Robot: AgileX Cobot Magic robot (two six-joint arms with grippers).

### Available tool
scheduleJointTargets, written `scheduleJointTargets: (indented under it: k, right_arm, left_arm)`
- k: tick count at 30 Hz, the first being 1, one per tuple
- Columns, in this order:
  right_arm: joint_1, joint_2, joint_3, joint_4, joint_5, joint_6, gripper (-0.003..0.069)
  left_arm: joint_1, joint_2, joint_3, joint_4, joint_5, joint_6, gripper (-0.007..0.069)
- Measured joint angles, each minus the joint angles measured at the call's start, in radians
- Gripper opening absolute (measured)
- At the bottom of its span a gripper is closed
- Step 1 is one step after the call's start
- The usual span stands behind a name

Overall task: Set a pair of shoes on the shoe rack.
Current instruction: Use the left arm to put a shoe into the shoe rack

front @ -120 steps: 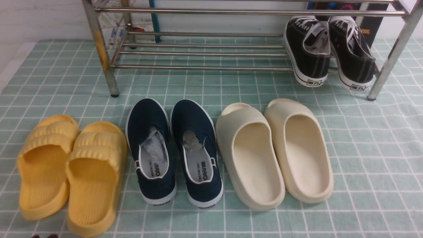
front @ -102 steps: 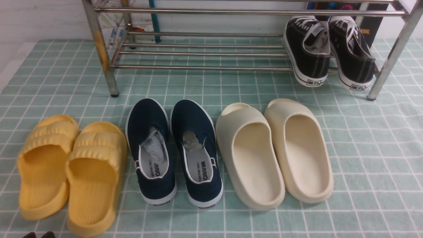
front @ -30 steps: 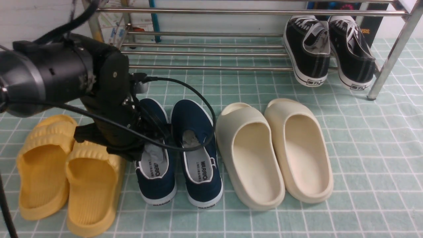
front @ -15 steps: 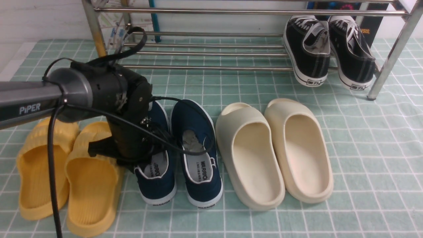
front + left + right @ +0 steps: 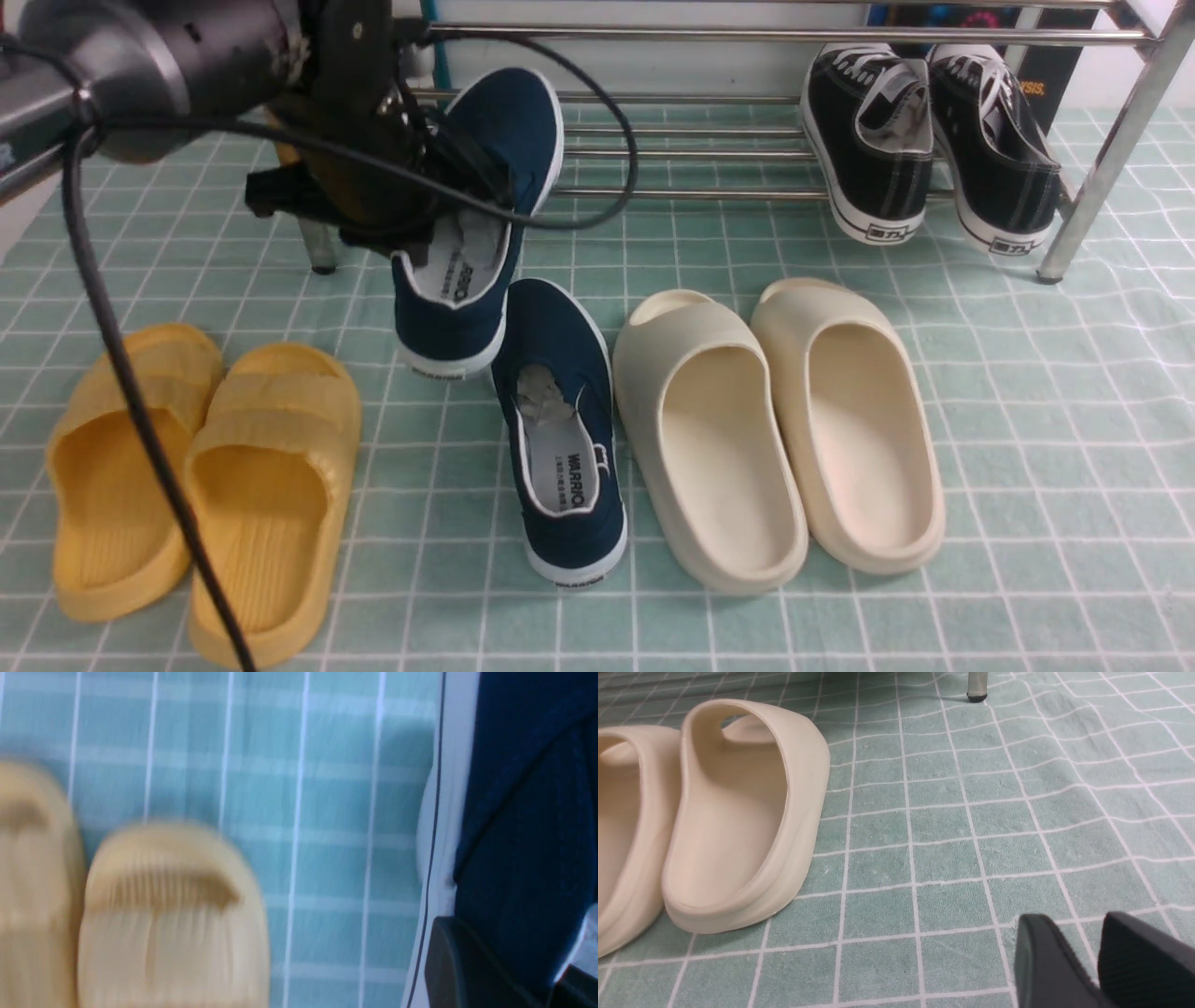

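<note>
My left gripper (image 5: 446, 222) is shut on one navy-blue slip-on shoe (image 5: 485, 201) at its collar and holds it in the air, toe tilted up towards the shoe rack (image 5: 653, 192). In the left wrist view the gripper (image 5: 509, 956) clamps the shoe's navy side wall (image 5: 523, 812), one finger (image 5: 460, 966) outside it. The other navy shoe (image 5: 560, 439) lies on the checked cloth. My right gripper (image 5: 1083, 931) is low over the cloth, fingers part open and empty; it is out of the front view.
Black lace-up sneakers (image 5: 924, 149) sit on the rack's lower bars at the right. Cream slides (image 5: 775, 429) lie right of the navy shoe and show in the right wrist view (image 5: 738, 812). Yellow slides (image 5: 205, 485) lie at the left. A rack leg (image 5: 1102, 168) stands at the right.
My left arm came in, closed on the left navy shoe and has lifted it up and forward towards the rack. The other shoes have not moved.
</note>
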Motion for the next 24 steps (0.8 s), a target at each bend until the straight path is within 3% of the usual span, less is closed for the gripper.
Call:
scheduleJointTargets:
  k: [7, 15, 24]
  right_arm:
    - [0.000, 0.000, 0.000, 0.000, 0.000, 0.000, 0.0226]
    - [0.000, 0.000, 0.000, 0.000, 0.000, 0.000, 0.0231]
    - [0.000, 0.000, 0.000, 0.000, 0.000, 0.000, 0.0235]
  left_arm:
    - [0.082, 0.337, -0.441, -0.099, 0.162, 0.118, 0.0007]
    - [0.093, 0.593, -0.867, -0.104, 0.238, 0.143, 0.0007]
    - [0.095, 0.679, -0.971, -0.043, 0.186, 0.100, 0.0008]
